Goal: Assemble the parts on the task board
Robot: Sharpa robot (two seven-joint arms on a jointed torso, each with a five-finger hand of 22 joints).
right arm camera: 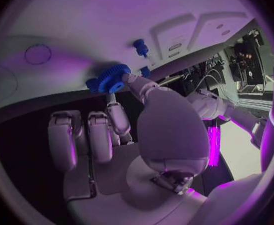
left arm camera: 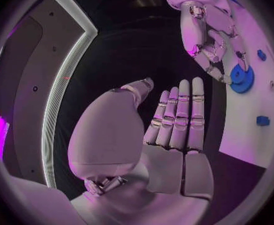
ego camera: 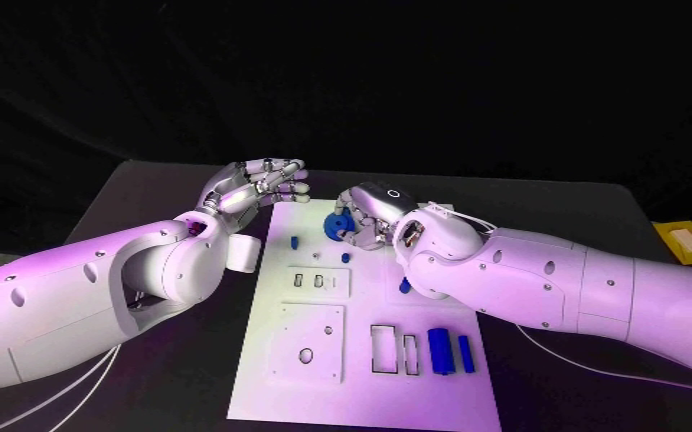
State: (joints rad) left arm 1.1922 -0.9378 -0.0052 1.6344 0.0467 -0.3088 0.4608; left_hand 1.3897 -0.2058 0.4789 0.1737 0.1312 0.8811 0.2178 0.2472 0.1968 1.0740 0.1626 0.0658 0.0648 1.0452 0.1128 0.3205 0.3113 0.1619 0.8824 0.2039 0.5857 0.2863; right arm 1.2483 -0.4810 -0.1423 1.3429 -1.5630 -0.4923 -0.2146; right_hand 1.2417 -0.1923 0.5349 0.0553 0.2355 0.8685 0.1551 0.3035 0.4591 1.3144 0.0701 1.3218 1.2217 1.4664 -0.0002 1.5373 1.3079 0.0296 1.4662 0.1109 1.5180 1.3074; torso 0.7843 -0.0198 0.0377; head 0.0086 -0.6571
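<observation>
The right hand [ego camera: 368,220] is pinching the blue gear [ego camera: 339,227] at the far end of the task board [ego camera: 274,382] — holding it right at its fingertips, on the side toward the other arm. The left hand [ego camera: 263,184] is hovering just beyond the board's far-left corner, fingers pressed together, holding nothing — so the right is way closer.

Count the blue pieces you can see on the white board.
6, possibly more hidden behind the right hand: a gear at that hand's fingers, a peg beside it, a peg below, one piece by the forearm, and two bars at the near edge.
</observation>
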